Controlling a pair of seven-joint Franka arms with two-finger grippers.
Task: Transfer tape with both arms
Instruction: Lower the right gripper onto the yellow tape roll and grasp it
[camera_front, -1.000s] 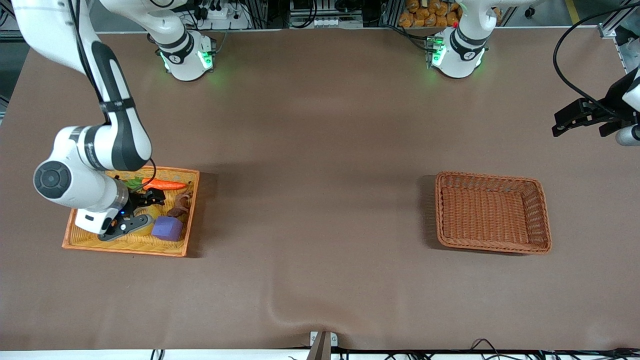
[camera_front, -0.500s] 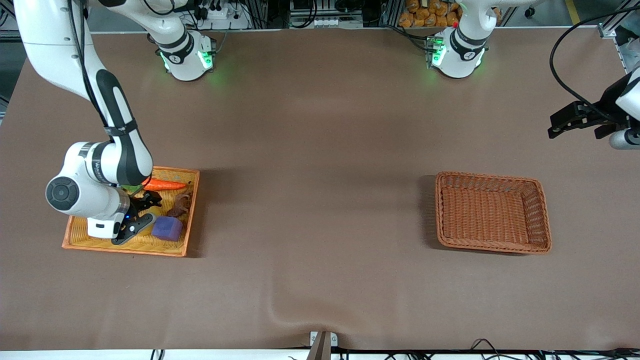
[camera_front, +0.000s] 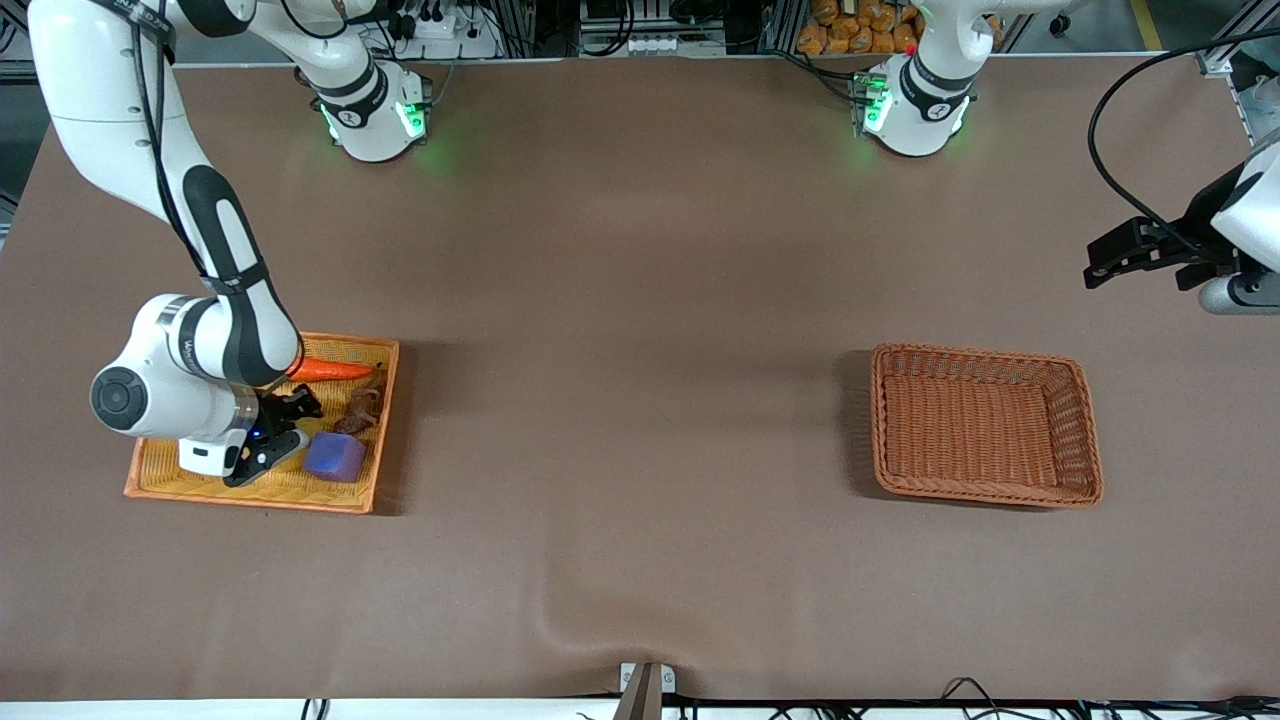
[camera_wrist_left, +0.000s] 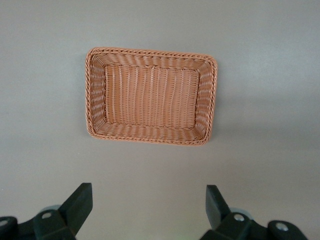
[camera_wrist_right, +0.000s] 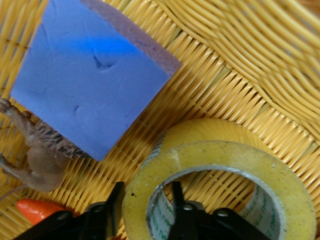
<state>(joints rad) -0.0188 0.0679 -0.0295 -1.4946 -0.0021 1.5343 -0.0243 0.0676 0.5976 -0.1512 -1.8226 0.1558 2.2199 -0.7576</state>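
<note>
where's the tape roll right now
The tape lies in the yellow basket at the right arm's end of the table, beside the purple cube. The right gripper has one finger inside its core and one outside.

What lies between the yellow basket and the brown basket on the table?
Nothing: in the front view only bare brown table stretches from the yellow basket to the brown basket.

tape (camera_wrist_right: 220, 175) cut off by frame edge | front view: tape hidden under right tool (camera_front: 268, 435)
</note>
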